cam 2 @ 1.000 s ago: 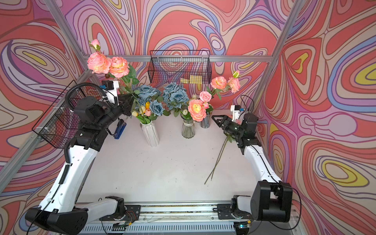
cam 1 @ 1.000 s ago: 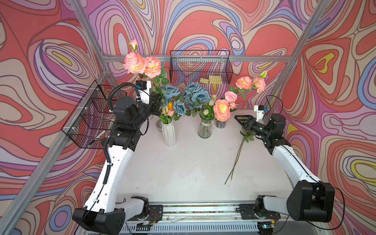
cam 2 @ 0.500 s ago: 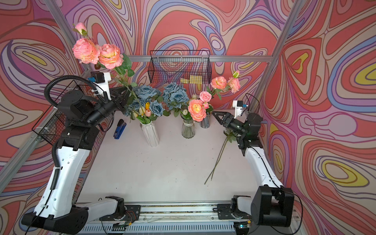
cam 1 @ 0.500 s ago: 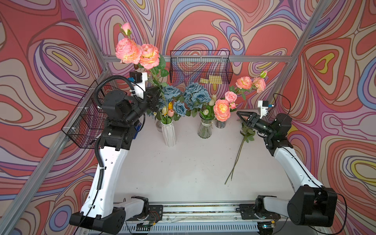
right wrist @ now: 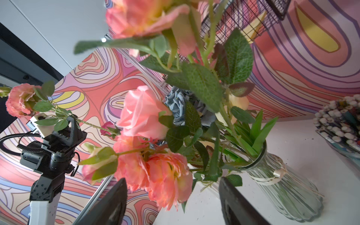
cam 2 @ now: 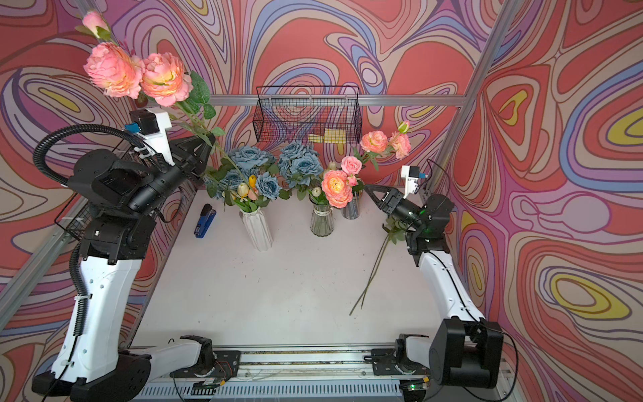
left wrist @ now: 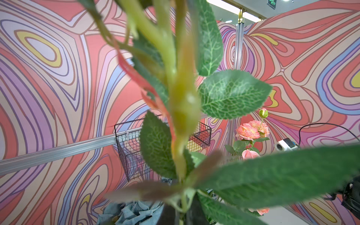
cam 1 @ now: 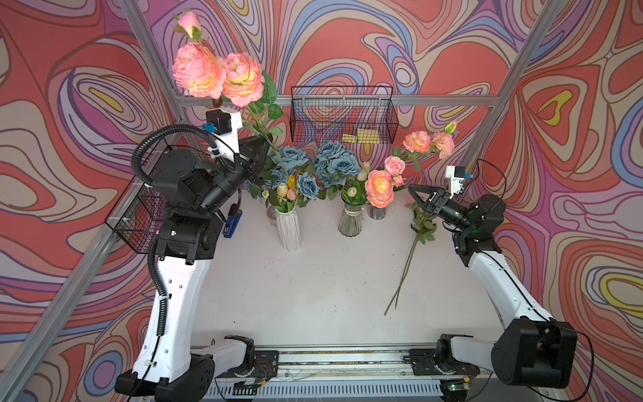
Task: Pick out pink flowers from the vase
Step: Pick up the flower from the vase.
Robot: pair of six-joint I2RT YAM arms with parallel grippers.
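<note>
The scene is being enclosed by walls [cam 1: 348, 41] printed with swirling red, pink and purple shapes, and a white table [cam 1: 313, 285] is serving as the work surface. On it a white ribbed vase [cam 1: 288, 229] and a glass vase [cam 1: 350, 221] are standing side by side near the back, with a jar of coloured pencils [right wrist: 340, 124] just beside the glass vase. A pink flower spray [cam 1: 215, 76], with two big ruffled heads and a bud, is being held high above the white ribbed vase by the left gripper [cam 1: 264, 148], whose jaws are clamping the green stem under the leaves. The lower part of this stem is running down among the dusty-blue roses [cam 1: 291, 158] of the white ribbed vase, and it cannot be told whether its end is inside the vase. More pink flowers [cam 1: 379, 188], a big peach-pink head with smaller roses and a taller sprig, are being carried by the glass vase. The right gripper [cam 1: 414, 195] is being held just beside them with its jaws wide apart, and nothing is being gripped between them. Under this gripper a loose pink flower [cam 1: 423, 228] is lying on the table, its long stems pointing toward the front edge. A blue stapler [cam 2: 205, 221] is lying near the left arm. One wire basket [cam 1: 342, 115] is hanging on the back frame and another wire basket [cam 1: 139, 222] on the left side.
</note>
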